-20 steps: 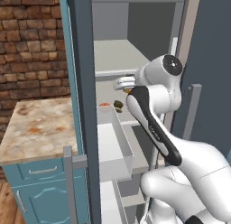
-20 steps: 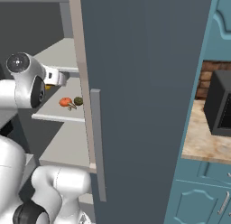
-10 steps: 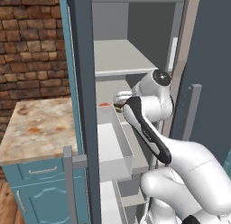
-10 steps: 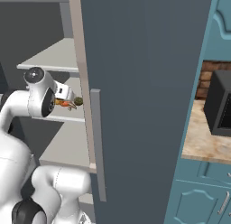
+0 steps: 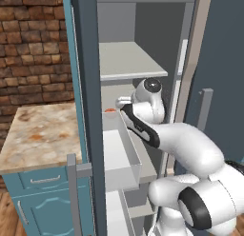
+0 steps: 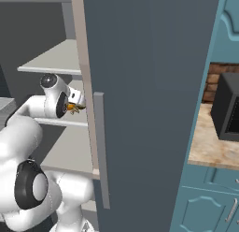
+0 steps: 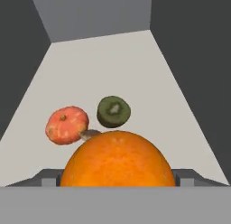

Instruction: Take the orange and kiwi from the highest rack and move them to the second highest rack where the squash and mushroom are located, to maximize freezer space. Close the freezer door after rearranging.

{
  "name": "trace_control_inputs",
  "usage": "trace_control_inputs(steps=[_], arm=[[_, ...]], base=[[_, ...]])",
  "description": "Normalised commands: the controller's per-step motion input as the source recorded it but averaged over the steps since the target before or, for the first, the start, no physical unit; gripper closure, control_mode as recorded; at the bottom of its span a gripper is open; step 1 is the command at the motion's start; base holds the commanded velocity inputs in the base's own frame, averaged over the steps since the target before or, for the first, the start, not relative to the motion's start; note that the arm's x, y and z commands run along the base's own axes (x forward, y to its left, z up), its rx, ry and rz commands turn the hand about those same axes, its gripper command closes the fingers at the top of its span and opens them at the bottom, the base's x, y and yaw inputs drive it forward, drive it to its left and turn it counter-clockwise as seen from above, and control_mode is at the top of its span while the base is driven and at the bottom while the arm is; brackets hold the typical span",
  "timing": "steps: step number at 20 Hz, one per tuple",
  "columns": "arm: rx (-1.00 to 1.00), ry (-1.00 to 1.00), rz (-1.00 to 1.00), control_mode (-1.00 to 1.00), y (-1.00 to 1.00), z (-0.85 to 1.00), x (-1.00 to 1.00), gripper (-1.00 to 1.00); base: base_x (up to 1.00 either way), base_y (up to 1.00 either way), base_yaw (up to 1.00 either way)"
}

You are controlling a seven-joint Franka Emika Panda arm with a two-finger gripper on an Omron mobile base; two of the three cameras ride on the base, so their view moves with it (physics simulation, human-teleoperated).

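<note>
**Orange in the claw, over the second rack**

The claw [image 7: 116,175] stands wide, and the orange [image 7: 116,160] fills the whole gap between its tips. I judge it pinched rather than merely near. The kiwi [image 7: 113,111] lies just beyond the claw on the pale rack [image 7: 149,69]. The squash [image 7: 66,124] is ahead and to the left, and a small brown mushroom [image 7: 90,134] is tucked between it and the orange.

The orange looks firm and round, light enough, with a pebbled skin that should not slip. Being a ball, though, it may roll once let go. A hold across its widest part is the safe one, and that is about where the tips sit.

The hand view alone shows how the fruit is laid out. The right base view adds the closed door beside the open freezer and a scrap of orange colour at the claw, below the top shelf. The left base view shows a storage bin on the open freezer door, left of the arm.
</note>
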Motion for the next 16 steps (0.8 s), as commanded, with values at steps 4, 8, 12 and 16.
trace_control_inputs(steps=[4, 8, 12, 16], arm=[[0.00, 0.08, -0.15, -1.00, -0.14, -0.34, 0.74, 1.00], [0.00, 0.06, -0.14, -1.00, -0.13, -0.34, 0.67, 1.00], [0.00, 0.04, -0.14, -1.00, -0.05, -0.29, 0.58, 1.00], [0.00, 0.04, -0.15, -1.00, -0.16, -0.21, 0.41, 1.00]], base=[[0.00, 0.00, 0.00], [0.00, 0.00, 0.00], [0.00, 0.00, 0.00], [0.00, 0.00, 0.00]])
